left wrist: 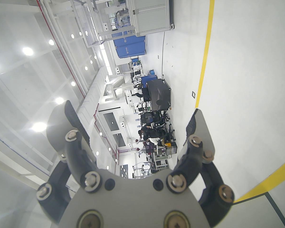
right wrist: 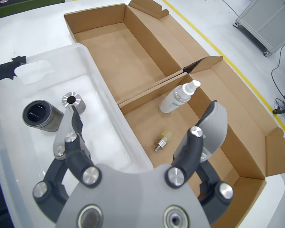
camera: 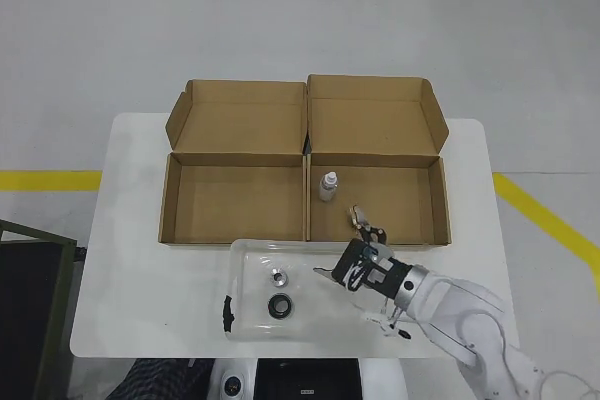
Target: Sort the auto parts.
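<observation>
Top view shows a white table [camera: 130,200] with two open cardboard boxes side by side toward 12 o'clock. A clear plastic tray [camera: 242,300] sits toward 6 o'clock, just beside their near walls. In the tray a silver bushing [camera: 277,276] stands upright with its hole facing up. A black bearing [camera: 279,306] is just beside it, at 6 o'clock from it. A piece of black tape [camera: 226,315] sticks on the tray's rim at the 9 o'clock end.

The left box [camera: 180,215] and the right box [camera: 435,215] each have their own wall in the middle. In the right box a white spray bottle [camera: 327,186] is near the 9 o'clock wall. A small metal fitting [right wrist: 162,141] lies close to the wall next to the tray.

The right gripper [right wrist: 142,106] is above the tray's 3 o'clock end. Its fingers are spread wide and hold nothing, one over the tray and the other over the right box.

The left gripper [left wrist: 133,109] points at the hall, away from the table. Its fingers are also wide apart with nothing between them.
</observation>
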You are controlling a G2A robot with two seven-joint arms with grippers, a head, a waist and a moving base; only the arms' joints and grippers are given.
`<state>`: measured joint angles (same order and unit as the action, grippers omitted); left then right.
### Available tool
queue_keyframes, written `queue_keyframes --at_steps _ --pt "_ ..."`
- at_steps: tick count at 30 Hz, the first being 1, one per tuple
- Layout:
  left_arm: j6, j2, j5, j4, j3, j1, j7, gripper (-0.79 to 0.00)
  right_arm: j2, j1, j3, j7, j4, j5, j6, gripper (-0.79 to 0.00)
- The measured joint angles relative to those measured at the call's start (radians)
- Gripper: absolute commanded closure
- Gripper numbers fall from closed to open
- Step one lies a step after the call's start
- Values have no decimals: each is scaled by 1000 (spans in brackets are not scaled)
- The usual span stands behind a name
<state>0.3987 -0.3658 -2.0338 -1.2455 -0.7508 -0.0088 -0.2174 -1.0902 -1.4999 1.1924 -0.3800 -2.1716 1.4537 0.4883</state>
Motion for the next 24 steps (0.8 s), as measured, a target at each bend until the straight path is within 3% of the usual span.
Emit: queue_keyframes --at_steps 14,24 --pt "0 0 0 0 0 0 0 -785 -5 -2 -111 16 36 100 38 -785" --pt "0 0 0 0 0 0 0 -785 -15 52 -178 3 99 72 82 -785"
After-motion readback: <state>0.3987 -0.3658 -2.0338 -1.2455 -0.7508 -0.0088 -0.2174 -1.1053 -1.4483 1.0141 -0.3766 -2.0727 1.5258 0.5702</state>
